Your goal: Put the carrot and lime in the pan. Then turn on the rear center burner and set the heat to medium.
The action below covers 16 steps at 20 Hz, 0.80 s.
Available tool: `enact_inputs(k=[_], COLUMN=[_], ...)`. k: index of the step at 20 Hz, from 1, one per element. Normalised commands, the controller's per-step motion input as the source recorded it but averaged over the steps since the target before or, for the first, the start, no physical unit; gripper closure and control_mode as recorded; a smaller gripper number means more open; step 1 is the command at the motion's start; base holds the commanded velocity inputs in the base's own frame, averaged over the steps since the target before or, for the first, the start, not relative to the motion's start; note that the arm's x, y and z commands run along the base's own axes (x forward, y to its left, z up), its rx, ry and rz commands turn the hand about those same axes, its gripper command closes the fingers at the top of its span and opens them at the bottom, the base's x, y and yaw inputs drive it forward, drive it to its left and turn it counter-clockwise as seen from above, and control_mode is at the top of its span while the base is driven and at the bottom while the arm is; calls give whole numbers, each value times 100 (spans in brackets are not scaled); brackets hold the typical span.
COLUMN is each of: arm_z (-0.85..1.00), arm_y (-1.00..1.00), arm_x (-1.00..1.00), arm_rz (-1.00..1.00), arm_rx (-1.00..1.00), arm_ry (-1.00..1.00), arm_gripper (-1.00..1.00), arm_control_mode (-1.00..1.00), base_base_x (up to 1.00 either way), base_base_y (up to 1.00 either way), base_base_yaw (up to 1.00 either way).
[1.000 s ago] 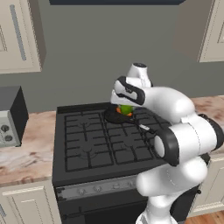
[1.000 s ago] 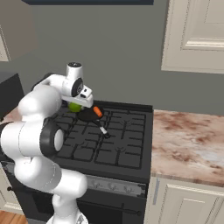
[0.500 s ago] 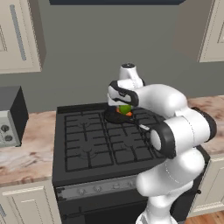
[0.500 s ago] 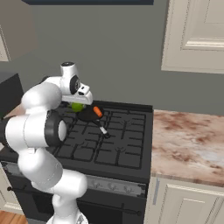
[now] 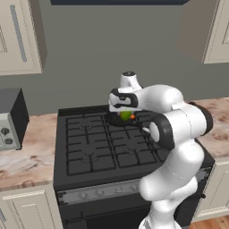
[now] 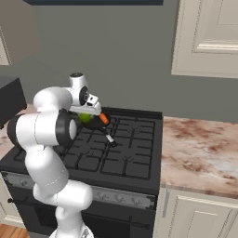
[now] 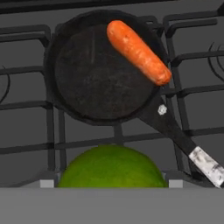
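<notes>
Already the carrot lies at the pan rim's two o'clock. Wide-set, the end effector cradles the lime above the near edge; release should wait until it is centred over the pan.

Soft, even light fills the kitchen, with no clear source and no hard shadows. The white arm shades gently toward its underside. The stove stays dark and matte, without glare. The hand view is slightly soft; the lime and carrot look smooth, faintly blurred at their edges.
</notes>
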Motion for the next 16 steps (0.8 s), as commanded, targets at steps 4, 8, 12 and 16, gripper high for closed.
enact_inputs(k=[4,8,12,16], arm_z=[-19,0,0,-1], arm_y=[0,0,0,0], arm_x=[46,30,28,43], arm_rz=[0,0,0,0], arm_rx=[0,5,3,0], arm_ry=[3,0,2,1], arm_gripper=[100,100,100,100], arm_control_mode=[-100,-100,-100,-100], base_base_x=[0,0,0,0], base_base_y=[0,0,0,0], base_base_yaw=[0,0,0,0])
